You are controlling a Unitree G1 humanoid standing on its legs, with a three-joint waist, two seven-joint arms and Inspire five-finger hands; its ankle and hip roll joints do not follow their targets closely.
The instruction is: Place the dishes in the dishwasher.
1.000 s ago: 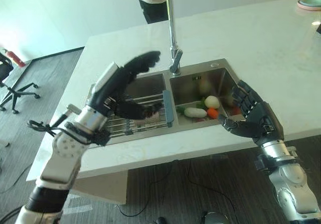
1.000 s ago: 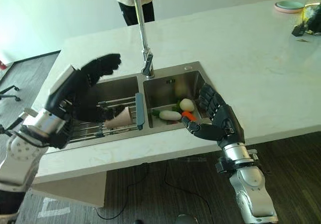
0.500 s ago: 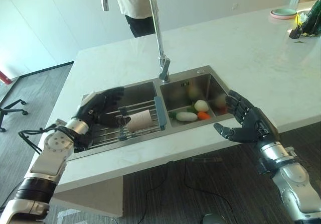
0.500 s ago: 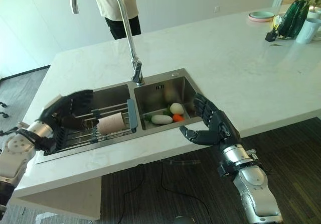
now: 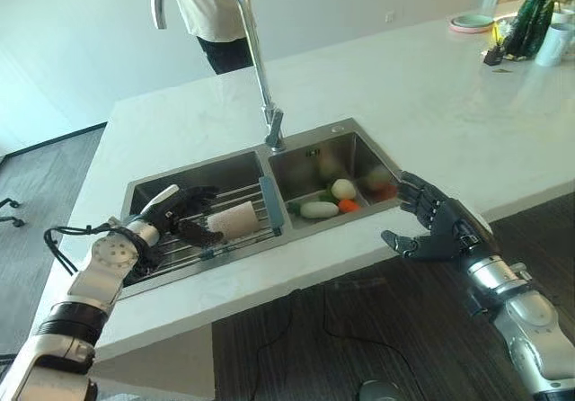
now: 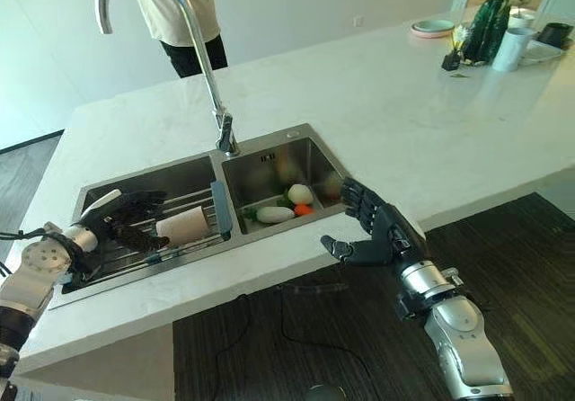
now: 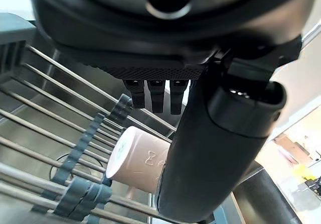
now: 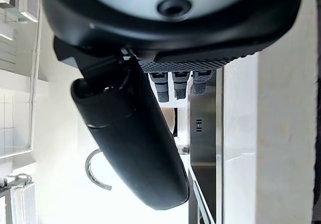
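A beige cup lies on its side on a wire rack across the left sink basin. My left hand rests low over the rack just left of the cup, fingers straight above it and thumb beside it, not closed round it. The left wrist view has the cup just past the fingertips. My right hand hovers open, holding nothing, at the counter's front edge right of the right basin.
The right basin holds a white radish, a pale round vegetable and a carrot. A tall faucet rises behind the basins. A person stands behind the counter. A plate and bottles sit far right.
The camera has shifted. My left hand has come down from above the sink to the rack, close beside the cup. The right hand has kept its open pose.
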